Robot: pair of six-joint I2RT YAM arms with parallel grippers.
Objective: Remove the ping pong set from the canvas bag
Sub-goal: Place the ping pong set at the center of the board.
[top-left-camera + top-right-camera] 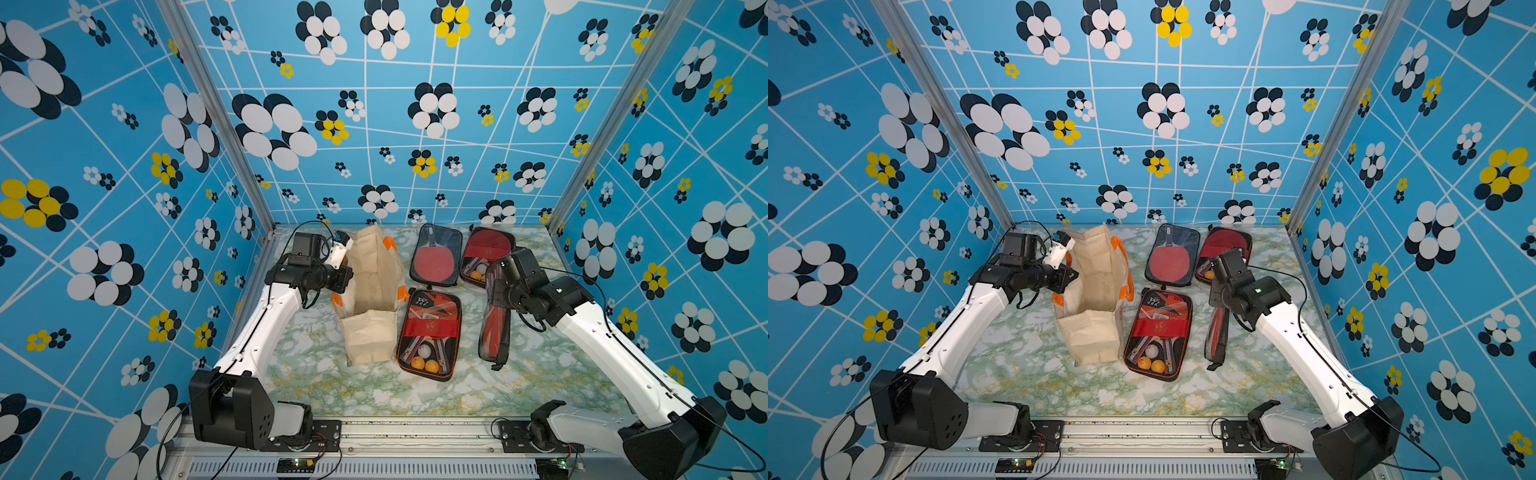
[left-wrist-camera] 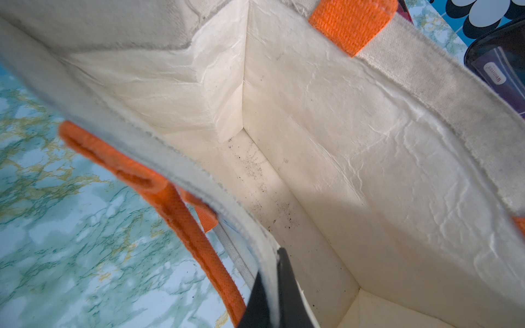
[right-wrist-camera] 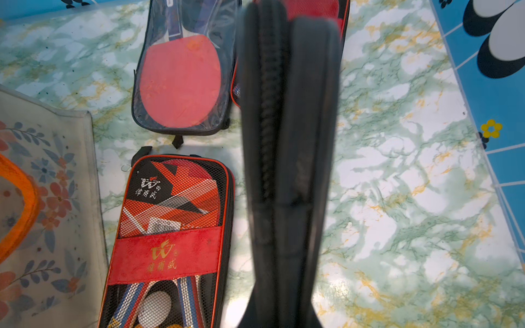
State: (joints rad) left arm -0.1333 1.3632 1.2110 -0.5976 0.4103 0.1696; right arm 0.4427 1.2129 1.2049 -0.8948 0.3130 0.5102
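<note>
**Both top views.** The canvas bag (image 1: 370,336) stands open, left of centre on the marbled tabletop (image 1: 307,361), with its mouth turned up toward the camera.

**Left arm.** The left gripper (image 2: 271,298) is closed on the bag's rim at the frame-left side. In the left wrist view you see the cloth pinched between its jaws, beside an orange handle (image 2: 181,210). That view also looks down into the bag. It shows pale lining and dark specks on the floor, and no case inside as far as the frame reaches.

**Right arm.** Right of centre, the right gripper (image 1: 498,291) is closed on a ping pong set (image 3: 287,142), a black zippered case held on edge. The set is outside the bag and well apart from it. You cannot tell whether its lower end touches the tabletop.

**Other cases.** Three more cases lie flat on the tabletop:
- a mesh case (image 1: 430,332) with balls showing, just beside the bag;
- a clear case (image 1: 436,255) holding a red paddle, above the mesh case in frame;
- a red-edged case (image 1: 486,253), partly hidden by the right arm.

**Progress, as a judgement.** The removal looks essentially done, since the set is out and the bag appears empty. What is left for you is to lay the held case down and release the bag rim.
</note>
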